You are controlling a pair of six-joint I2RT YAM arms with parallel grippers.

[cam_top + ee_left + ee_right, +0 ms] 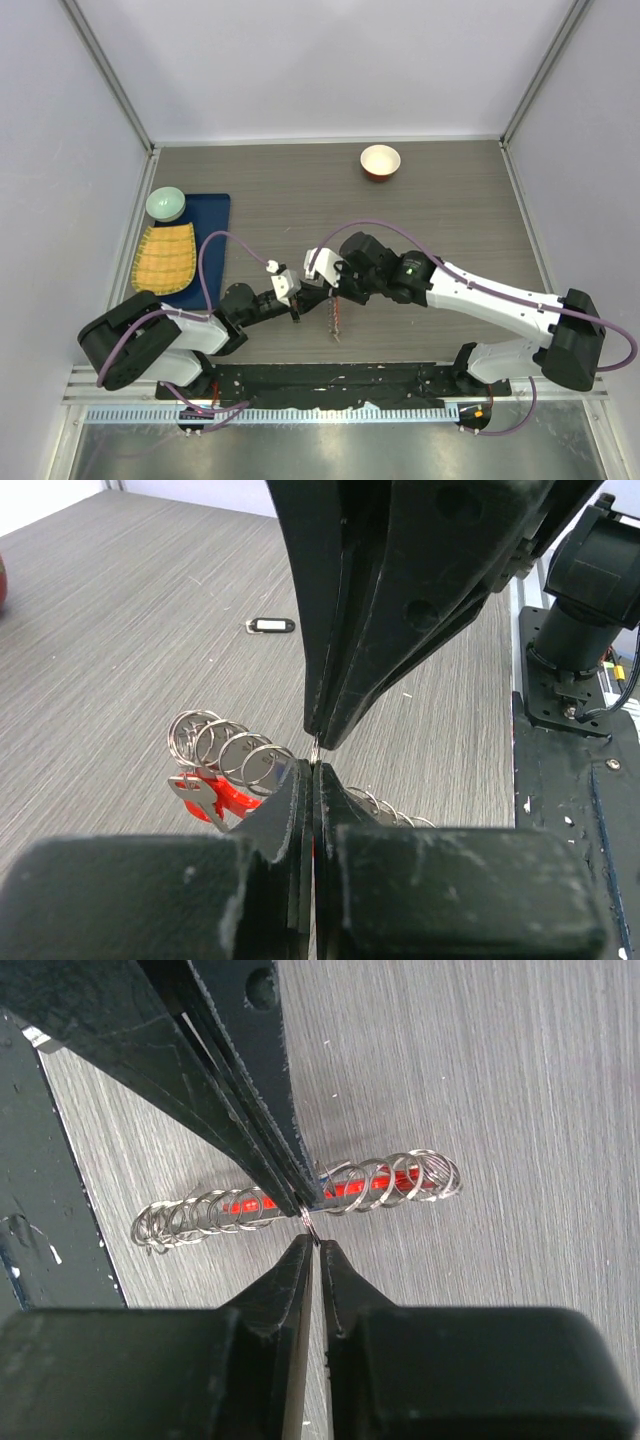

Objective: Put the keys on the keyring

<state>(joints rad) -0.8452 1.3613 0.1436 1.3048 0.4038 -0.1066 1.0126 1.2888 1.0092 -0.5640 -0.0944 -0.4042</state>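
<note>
Top external view: on the grey wood-grain table (450,200), the left gripper (297,306) and right gripper (326,291) meet tip to tip near the front edge. Just beside them is the keyring (337,322), a red curved bar joined to a chain of silvery metal rings. A red-rimmed white bowl (380,161) stands well apart at the back. At the left, a blue tray (212,215) carries a pale green bowl (166,203) and a yellow woven mat (167,258).

Left wrist view: both pairs of black fingers are pressed together, pinching a small silvery wire ring (316,747) between the two tips. It is possibly a link of the chain, though that is hard to tell. The ringed chain and red bar sit just below and left. Farther off lies a black-and-white oval key tag (270,626), its label too small to read.

Right wrist view: the same pinch shows, with the chain stretched across the table just behind the tips.
</note>
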